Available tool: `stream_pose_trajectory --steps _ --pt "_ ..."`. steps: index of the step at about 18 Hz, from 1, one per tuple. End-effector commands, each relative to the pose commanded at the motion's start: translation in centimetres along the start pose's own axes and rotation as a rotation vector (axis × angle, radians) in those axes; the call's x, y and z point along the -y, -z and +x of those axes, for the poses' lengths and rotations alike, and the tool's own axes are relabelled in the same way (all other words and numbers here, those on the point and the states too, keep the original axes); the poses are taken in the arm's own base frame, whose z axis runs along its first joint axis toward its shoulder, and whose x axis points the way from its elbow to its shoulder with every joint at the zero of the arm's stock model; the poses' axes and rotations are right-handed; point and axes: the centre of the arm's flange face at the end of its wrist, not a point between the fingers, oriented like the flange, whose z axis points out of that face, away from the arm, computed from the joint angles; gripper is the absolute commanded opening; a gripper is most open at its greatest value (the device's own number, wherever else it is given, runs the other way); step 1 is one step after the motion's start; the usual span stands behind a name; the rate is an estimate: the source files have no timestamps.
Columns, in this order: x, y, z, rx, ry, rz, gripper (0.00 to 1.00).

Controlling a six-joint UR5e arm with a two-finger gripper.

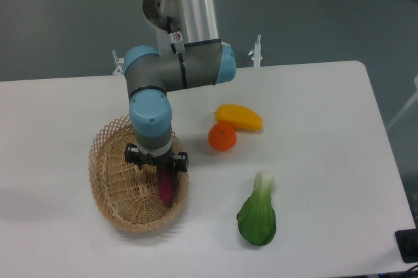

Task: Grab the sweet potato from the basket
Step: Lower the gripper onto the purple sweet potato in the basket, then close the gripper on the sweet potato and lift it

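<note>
Right now, nearest to us, a green leafy vegetable (257,216) is lying on the white counter (326,160). A little farther back, the basket (111,180) is sitting on the counter's left part, and the sweet potato (166,186) is lying inside it by the right wall. The hand (163,172) is reaching down onto its far end and looks to be open around it. The sweet potato is not looking lifted out yet. Farther back, an orange (222,136) is touching a yellow fruit (240,117).
</note>
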Motion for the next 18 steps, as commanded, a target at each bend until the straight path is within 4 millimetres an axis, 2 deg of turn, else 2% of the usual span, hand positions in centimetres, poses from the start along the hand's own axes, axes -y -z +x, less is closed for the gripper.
stream_pose_trajectory --steps 2,4,5,8,9,12,14,18 --pt "0.0 0.1 0.1 -0.001 0.002 0.0 0.34" --pt "0.0 0.5 0.1 -0.001 0.003 0.007 0.12" --pt "0.0 0.6 0.2 0.0 0.003 0.008 0.05" --pt "-0.1 2.4 0.3 0.001 0.001 0.039 0.02" --pt "-0.2 4.6 0.3 0.011 0.0 0.074 0.02" --pt "-0.8 6.9 -0.6 0.038 0.002 0.103 0.03" --pt "-1.7 8.5 -2.7 0.054 0.037 0.124 0.03" --pt "-3.8 11.6 -8.9 0.101 0.037 0.161 0.03"
